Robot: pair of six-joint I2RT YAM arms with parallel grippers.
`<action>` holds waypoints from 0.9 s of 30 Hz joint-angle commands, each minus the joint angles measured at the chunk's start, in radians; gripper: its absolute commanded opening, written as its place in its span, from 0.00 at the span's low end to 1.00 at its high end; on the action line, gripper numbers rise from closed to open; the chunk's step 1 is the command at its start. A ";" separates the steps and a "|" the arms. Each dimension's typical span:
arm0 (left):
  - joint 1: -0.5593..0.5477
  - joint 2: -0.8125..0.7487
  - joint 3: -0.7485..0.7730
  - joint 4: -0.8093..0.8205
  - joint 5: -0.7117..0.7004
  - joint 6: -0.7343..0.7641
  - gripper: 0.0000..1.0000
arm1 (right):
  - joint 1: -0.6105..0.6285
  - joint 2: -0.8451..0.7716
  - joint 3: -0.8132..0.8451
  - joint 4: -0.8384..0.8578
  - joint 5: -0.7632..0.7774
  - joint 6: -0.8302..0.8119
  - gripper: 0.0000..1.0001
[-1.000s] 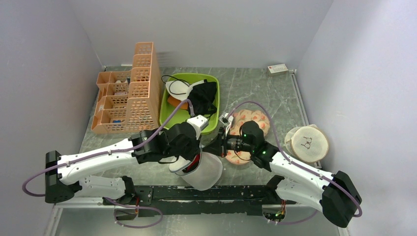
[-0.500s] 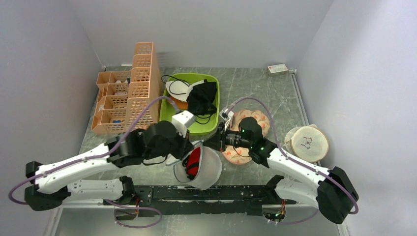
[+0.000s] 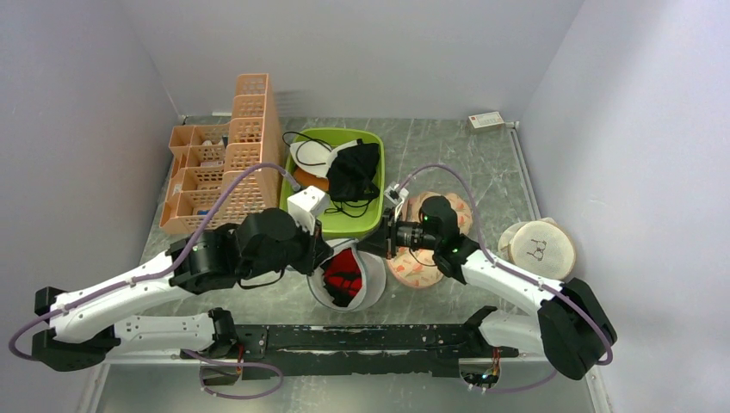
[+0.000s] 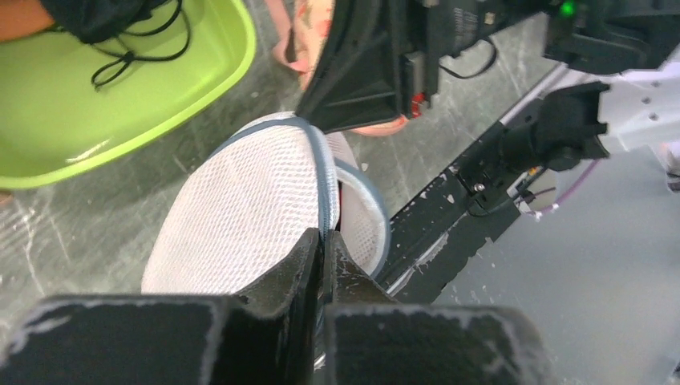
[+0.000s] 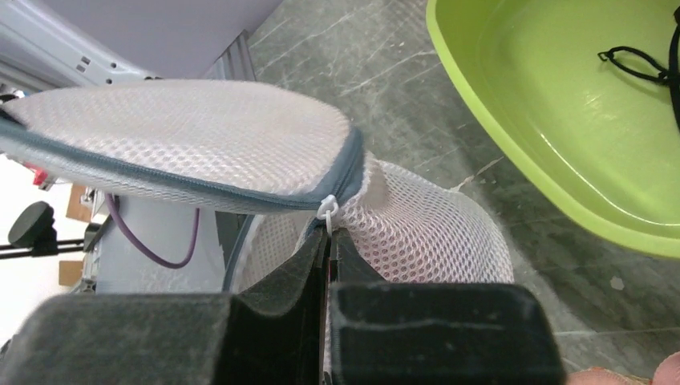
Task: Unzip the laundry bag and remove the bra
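Grey marbled table [image 3: 482,172], laundry bag [image 3: 372,288] unzipped and gaping, bra [image 3: 344,275] inside

Near the front edge of the table, between the two arms, the white mesh laundry bag stands with its two halves parted and its mouth upward. The red bra lies bunched inside it, with dark straps across the red. At about 10 o'clock on the bag's rim the left gripper [image 3: 320,260] is clenched on the grey zip band. At about 1 o'clock the right gripper [image 3: 375,244] is clamped on the small white zip pull [image 5: 325,208], where the two halves meet. At 12 o'clock from the bag, just beyond it, sits a lime green tub [image 3: 372,222] holding a black garment [image 3: 355,172] and a white-cupped one [image 3: 310,155]. At 3 o'clock, just beside the bag, lie peach floral pads [image 3: 411,271], partly under the right arm. Farther out at 3 o'clock rests a cream round mesh pouch [image 3: 538,249] with a black squiggle. At 10 o'clock, well apart, stands an orange basket rack [image 3: 232,172]
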 commanded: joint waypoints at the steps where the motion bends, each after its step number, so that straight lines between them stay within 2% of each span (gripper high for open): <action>1: -0.007 0.059 0.036 -0.120 -0.150 -0.078 0.22 | 0.007 -0.027 -0.027 0.020 -0.050 -0.006 0.00; 3: -0.007 0.096 0.034 -0.131 -0.147 -0.082 0.47 | 0.018 -0.039 -0.031 0.014 -0.047 0.000 0.00; 4: -0.007 0.113 0.035 -0.115 -0.128 -0.072 0.56 | 0.021 -0.047 -0.034 0.017 -0.048 0.004 0.00; 6: -0.007 0.144 0.035 -0.073 -0.083 -0.049 0.69 | 0.033 -0.062 -0.040 0.023 -0.048 0.008 0.00; 8: -0.007 0.175 0.034 -0.025 -0.048 -0.032 0.77 | 0.042 -0.073 -0.041 0.025 -0.045 0.009 0.00; 17: -0.008 0.312 0.082 -0.065 -0.097 -0.007 0.83 | 0.050 -0.095 -0.031 -0.004 -0.052 -0.005 0.00; 19: -0.008 0.301 0.082 -0.065 -0.083 -0.004 0.85 | 0.050 -0.099 -0.035 -0.004 -0.050 -0.004 0.00; 22: -0.008 0.244 0.050 -0.029 -0.050 0.011 0.82 | 0.050 -0.100 -0.038 -0.006 -0.046 -0.005 0.00; 25: -0.008 0.174 0.030 -0.084 -0.101 -0.020 0.76 | 0.050 -0.101 -0.029 -0.031 -0.040 -0.016 0.00; 27: -0.008 0.133 0.022 -0.128 -0.117 -0.037 0.79 | 0.050 -0.100 -0.022 -0.048 -0.031 -0.027 0.00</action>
